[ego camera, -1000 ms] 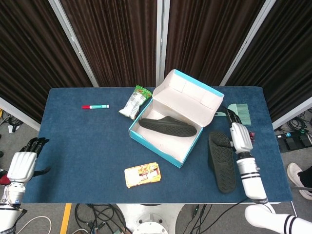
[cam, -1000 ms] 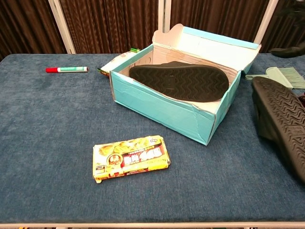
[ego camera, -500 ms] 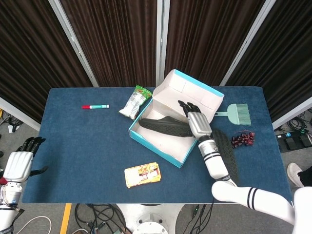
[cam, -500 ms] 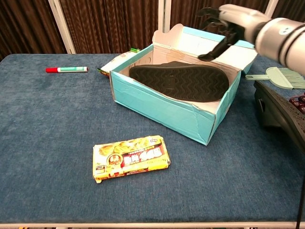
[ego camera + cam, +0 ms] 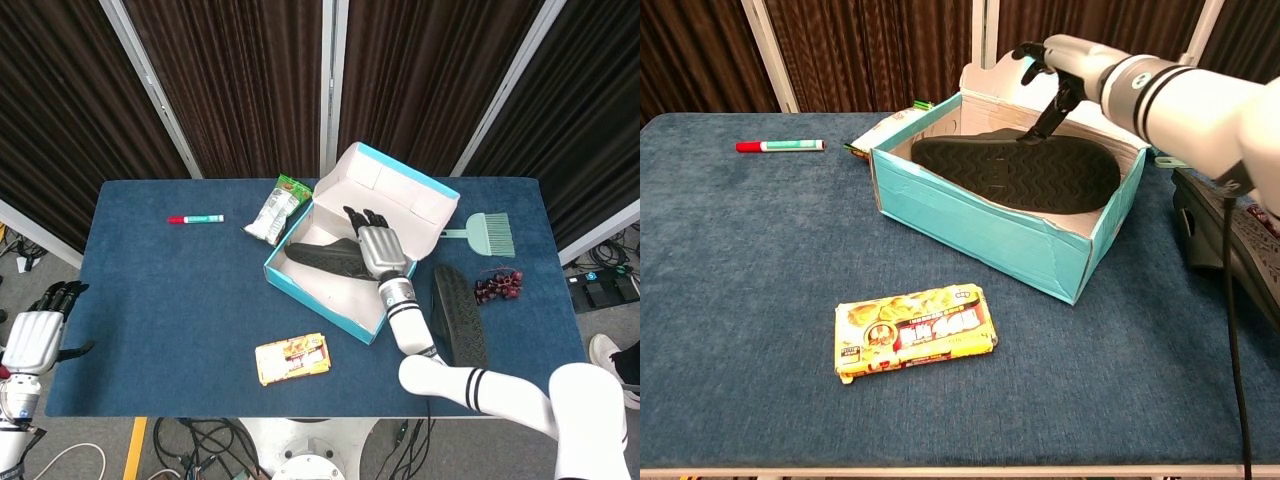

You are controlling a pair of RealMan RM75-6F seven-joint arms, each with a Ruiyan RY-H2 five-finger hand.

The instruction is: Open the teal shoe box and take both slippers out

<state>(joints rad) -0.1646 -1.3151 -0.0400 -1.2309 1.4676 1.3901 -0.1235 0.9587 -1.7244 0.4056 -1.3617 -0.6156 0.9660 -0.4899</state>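
Observation:
The teal shoe box (image 5: 316, 300) (image 5: 980, 225) stands open mid-table, its lid (image 5: 385, 190) leaning back. One black slipper (image 5: 325, 259) (image 5: 1015, 170) lies sole-up inside it. The other black slipper (image 5: 458, 318) (image 5: 1230, 245) lies on the table to the box's right. My right hand (image 5: 372, 246) (image 5: 1055, 62) hovers over the box with fingers spread and pointing down at the far edge of the slipper inside; it holds nothing. My left hand (image 5: 30, 335) hangs empty beyond the table's left edge, seen only in the head view.
A red marker (image 5: 195, 218) (image 5: 780, 146) and a snack packet (image 5: 272, 213) lie at the back left. A yellow snack pack (image 5: 292, 358) (image 5: 915, 330) lies in front of the box. A teal brush (image 5: 487, 232) and dark grapes (image 5: 498, 285) lie at the right.
My right hand has left the slipper on the table and swung left and over the open box, ending above the slipper inside. The left hand has barely shifted.

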